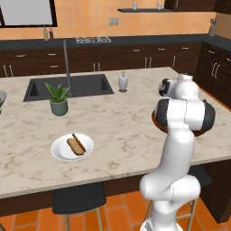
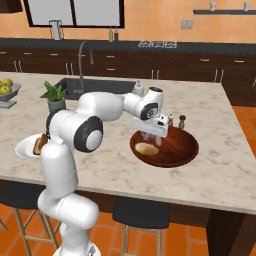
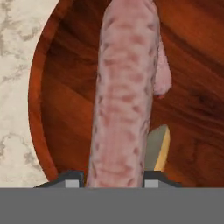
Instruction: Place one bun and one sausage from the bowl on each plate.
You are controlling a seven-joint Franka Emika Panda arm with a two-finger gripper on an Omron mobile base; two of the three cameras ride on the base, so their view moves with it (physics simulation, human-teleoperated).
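Pink and mottled, a sausage [image 3: 124, 96] runs up the middle of the hand view from between the two dark fingertips [image 3: 73, 180], which press on it from either side, so the pincer [image 3: 113, 181] is clamped on the sausage. Behind the sausage in that view, a sliver of a pale bun [image 3: 158, 148] shows beside it, and beneath both lies the glossy reddish-brown bowl [image 3: 70, 109], its rim curving against the marble surface [image 3: 17, 87].

From the right base view the pincer [image 2: 148, 133] hangs over the left side of the bowl [image 2: 175, 150], just above a tan bun [image 2: 147, 148] resting inside it. Two small shakers [image 2: 176, 120] stand just behind the bowl.

Farther left on the surface, a white plate [image 1: 72, 148] carries a bun with a sausage on it [image 1: 76, 144]. Beyond it stands a potted plant [image 1: 58, 99] beside the sink [image 1: 67, 86], with a soap dispenser [image 1: 123, 81] near the sink's right edge. At the far left a grey footed bowl of yellow fruit [image 2: 8, 90] sits on the surface.
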